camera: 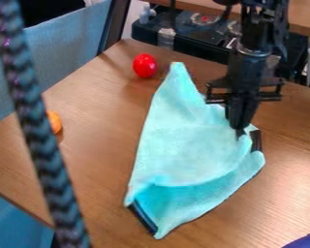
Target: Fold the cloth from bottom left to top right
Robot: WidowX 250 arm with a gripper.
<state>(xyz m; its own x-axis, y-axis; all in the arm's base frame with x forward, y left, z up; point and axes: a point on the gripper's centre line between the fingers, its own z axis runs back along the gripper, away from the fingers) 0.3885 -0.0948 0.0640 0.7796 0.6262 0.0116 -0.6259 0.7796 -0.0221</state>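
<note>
The fold looked partly done: on the tabletop point(99, 155), its tip near the red ball point(145, 66), the cloth point(183, 145) lay loosely doubled, the hand point(240, 131) seemingly closed on it, with aligning and flattening left.

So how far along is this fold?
Partly done, I'd say: the turquoise cloth already has a layer turned over, its curved edge crossing the lower part. In hand: the closed claw is at the right side, apparently pinching fabric. Left: letting go and perhaps aligning, since the lower layer juts past the flap.
</note>
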